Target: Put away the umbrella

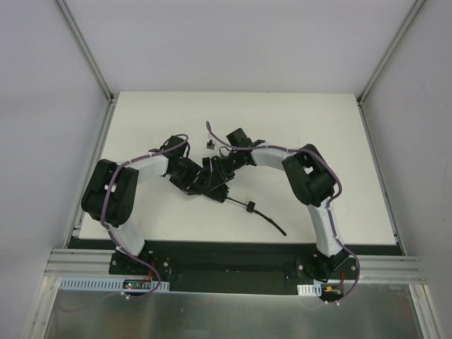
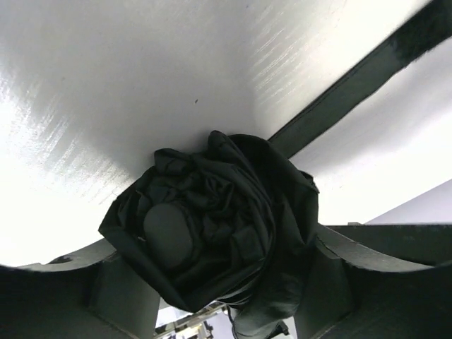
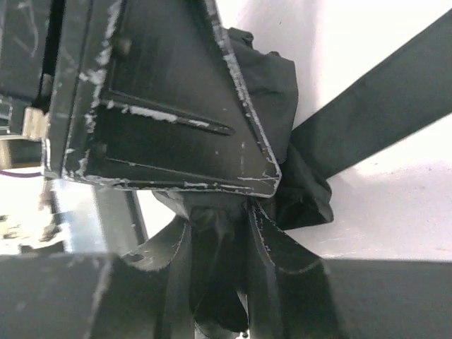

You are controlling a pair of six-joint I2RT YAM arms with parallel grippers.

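My left gripper (image 2: 226, 282) clasps the bunched umbrella (image 2: 212, 219), jaws well apart; my right gripper (image 3: 219, 282) pinches its cloth, nearly closed. Left arm (image 1: 113, 194) and right arm (image 1: 314, 183) elbow inward, meeting over the table (image 1: 318, 134). One umbrella, two arms.

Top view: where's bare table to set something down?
Bare: far strip of the table behind both arms; right side, between the right arm and the table edge. Crowded: centre, where the arms meet on the umbrella, with a thin black strand lying toward the near edge.
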